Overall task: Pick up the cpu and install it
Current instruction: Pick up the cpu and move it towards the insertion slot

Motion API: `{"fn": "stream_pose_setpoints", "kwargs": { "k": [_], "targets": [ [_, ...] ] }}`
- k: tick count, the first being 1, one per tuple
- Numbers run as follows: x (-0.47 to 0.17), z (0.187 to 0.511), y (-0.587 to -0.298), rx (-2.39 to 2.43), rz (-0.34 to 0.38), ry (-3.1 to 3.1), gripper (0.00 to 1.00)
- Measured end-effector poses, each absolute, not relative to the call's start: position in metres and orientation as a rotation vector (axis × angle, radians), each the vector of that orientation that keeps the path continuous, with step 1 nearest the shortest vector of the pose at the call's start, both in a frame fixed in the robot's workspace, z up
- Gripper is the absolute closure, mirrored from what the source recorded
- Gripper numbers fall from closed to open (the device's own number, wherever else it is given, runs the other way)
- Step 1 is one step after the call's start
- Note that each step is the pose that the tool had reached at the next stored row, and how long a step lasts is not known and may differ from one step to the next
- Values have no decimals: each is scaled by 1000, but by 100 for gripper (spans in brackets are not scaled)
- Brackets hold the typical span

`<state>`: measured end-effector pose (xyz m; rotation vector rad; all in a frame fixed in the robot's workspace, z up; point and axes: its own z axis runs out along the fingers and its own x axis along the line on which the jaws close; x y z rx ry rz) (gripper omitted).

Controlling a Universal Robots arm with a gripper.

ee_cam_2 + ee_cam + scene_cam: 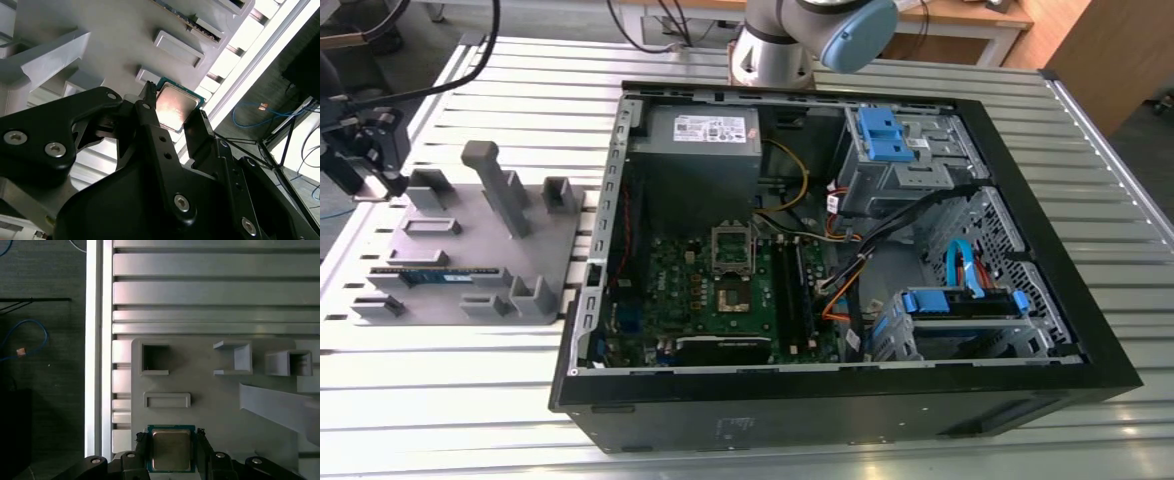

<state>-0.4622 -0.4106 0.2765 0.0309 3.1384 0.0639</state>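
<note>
First wrist view: you see the hand (171, 441) closed on the cpu (171, 450), with one black finger (141, 444) against each of two opposite edges. The cpu lies flat, its shiny metal top facing the camera and a thin green rim showing around it. It sits over the grey fixture plate (215, 405), near the plate's outer edge. A shallow rectangular recess (166, 400) lies just beside the cpu, and a square pocket (155, 359) lies beyond that recess. The cpu is clear of the plate.

Second wrist view: you see the same grasp from a low angle. The cpu (175, 105) is held between the two fingertips (148, 107), and its metal top catches a pale reflection.

Exterior view: you find the hand (367, 165) at the exterior view's left, at the far edge of the fixture plate (547, 240). The plate rests on the slatted metal bench (454, 390). A long narrow memory stick (434, 275) lies in a slot of the plate. The open computer case (854, 420) stands on the bench at the exterior view's right of the plate, well apart from the hand. Inside it, the green motherboard (674, 300) carries the processor socket (731, 290), whose frame stands open.
</note>
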Motion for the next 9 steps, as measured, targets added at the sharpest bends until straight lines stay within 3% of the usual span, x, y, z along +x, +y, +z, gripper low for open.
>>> {"fn": "stream_pose_setpoints", "kwargs": {
  "k": [9],
  "targets": [
    [-462,287,-411,31,64,3138,53]
  ]
}}
